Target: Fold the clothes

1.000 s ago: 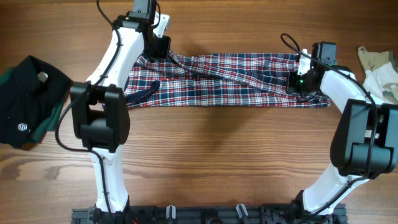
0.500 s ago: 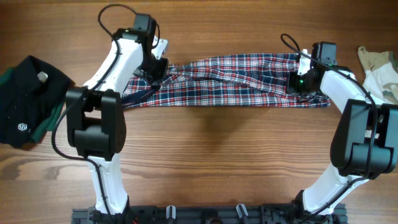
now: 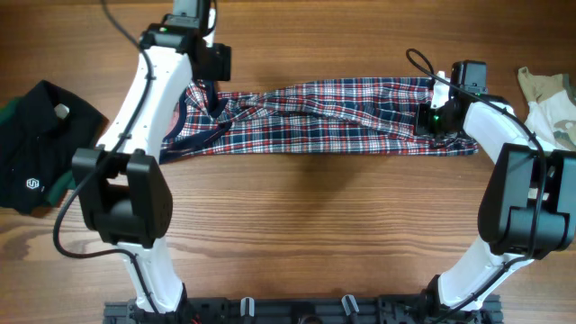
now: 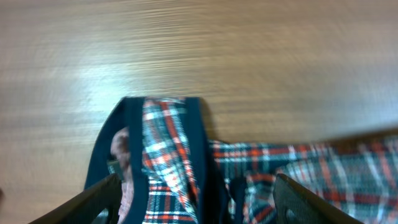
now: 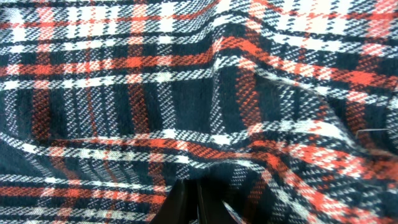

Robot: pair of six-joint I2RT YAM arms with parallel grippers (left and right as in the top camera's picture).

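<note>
Red, navy and white plaid cloth shirt: roughly folded lengthwise on desk; crosswise folds outstanding. Left fingers wide, collar below them; right fingers closed, seemingly pinching cloth.

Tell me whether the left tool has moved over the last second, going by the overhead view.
Yes. The left tool has shifted left, toward the black garment, and now stands open at the plaid shirt's bunched end.
</note>
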